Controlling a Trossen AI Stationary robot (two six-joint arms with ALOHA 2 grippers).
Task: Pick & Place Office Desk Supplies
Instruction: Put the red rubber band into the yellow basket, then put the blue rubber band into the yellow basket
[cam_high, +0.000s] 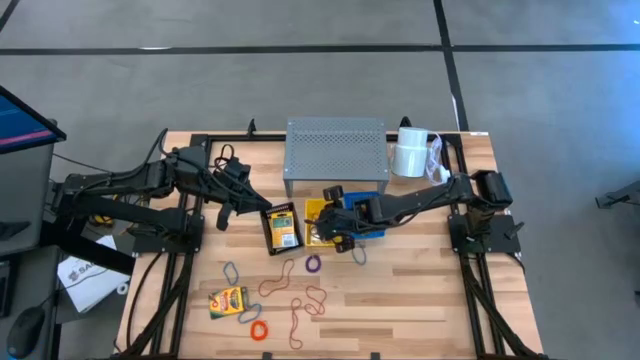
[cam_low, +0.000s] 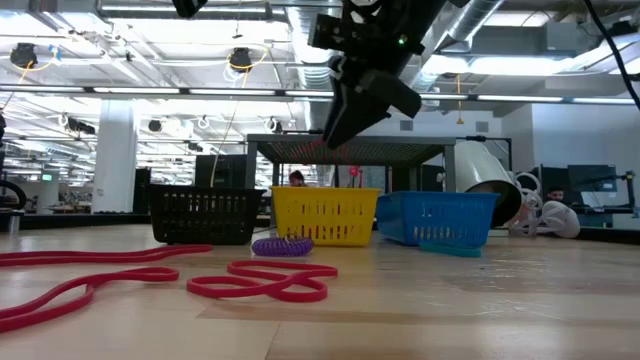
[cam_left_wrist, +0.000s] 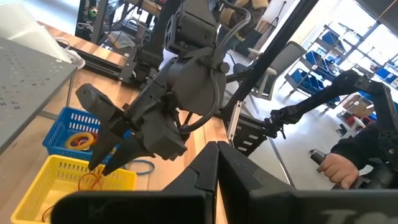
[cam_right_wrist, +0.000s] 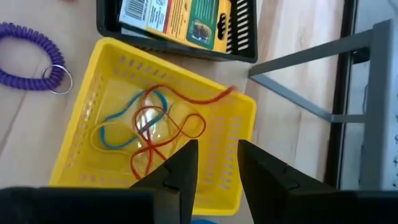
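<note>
1. Right tool (cam_high: 335, 222) hangs over the yellow basket (cam_high: 318, 222) at mid-desk; in the right wrist view its fingers (cam_right_wrist: 180, 168) stand a little apart with nothing visible between them.
2. Yellow basket (cam_right_wrist: 93, 130) holds tangled rubber bands: a red-orange loop (cam_right_wrist: 168, 124) and a blue loop (cam_right_wrist: 115, 137). One end of the red-orange loop drapes over the basket's rim.
3. Left tool (cam_high: 262, 203) hangs high above the desk, fingers together, empty.
4. Black basket holds a crayon box (cam_right_wrist: 180, 18) lying flat, barcode side up.
5. Blue basket (cam_high: 368, 215) is next to the yellow one, under the right arm; the left wrist view shows a yellow-orange ring (cam_left_wrist: 79, 140) inside it.
6. Purple coil loop (cam_high: 313, 264) lies on the wooden desk (cam_high: 420, 300) just in front of the yellow basket.
7. Second crayon box (cam_high: 228, 300) lies near the front left of the desk.
8. Loose bands are scattered on the front of the desk: reddish-brown loops (cam_high: 310, 300), an orange ring (cam_high: 260, 330), and a grey loop (cam_high: 231, 271) near the second crayon box.
9. Grey perforated riser (cam_high: 335, 150) stands at the back; a white roll (cam_high: 410, 152) lies beside it.
10. A person's hand (cam_left_wrist: 333, 167) shows beyond the desk in the left wrist view.
</note>
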